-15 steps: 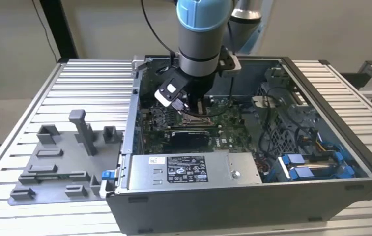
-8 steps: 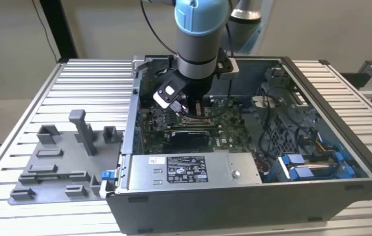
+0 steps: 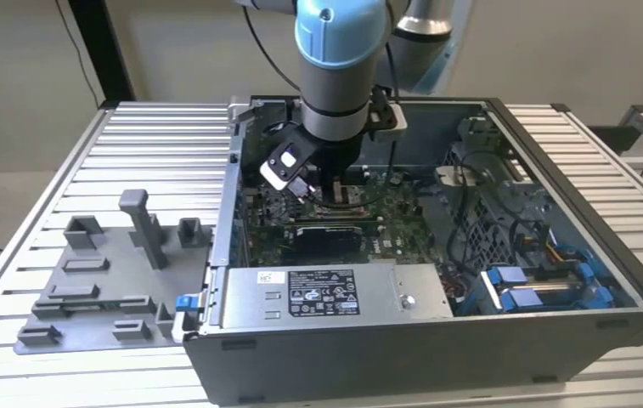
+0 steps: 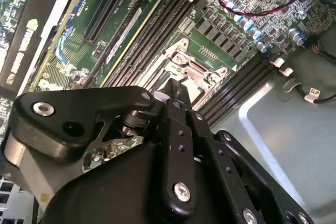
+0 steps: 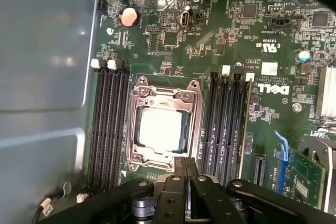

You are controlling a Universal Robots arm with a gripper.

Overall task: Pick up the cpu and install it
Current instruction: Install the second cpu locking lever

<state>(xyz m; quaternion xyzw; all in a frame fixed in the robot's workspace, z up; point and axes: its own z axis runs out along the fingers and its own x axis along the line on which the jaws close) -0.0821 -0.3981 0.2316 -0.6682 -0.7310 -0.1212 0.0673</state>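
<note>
motherboard [image 5: 210,35]: cpu [image 5: 160,127] flat, square

My work surface is a table [image 3: 128,136] of ribbed pale metal slats. On it lies the open computer case [image 3: 435,340], and just beside that, toward the exterior view's left, a flat grey fixture plate [image 3: 83,297] carrying upright plastic blocks.

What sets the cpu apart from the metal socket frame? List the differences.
Look: the cpu is a plain, smooth, pale silver square; the socket frame is duller metal with screws and cut-outs.
Size: the cpu is smaller than the socket frame.
Place: the cpu lies inside the opening; the socket frame runs around it.
Both are squarish and lie flat on the green motherboard.
</note>
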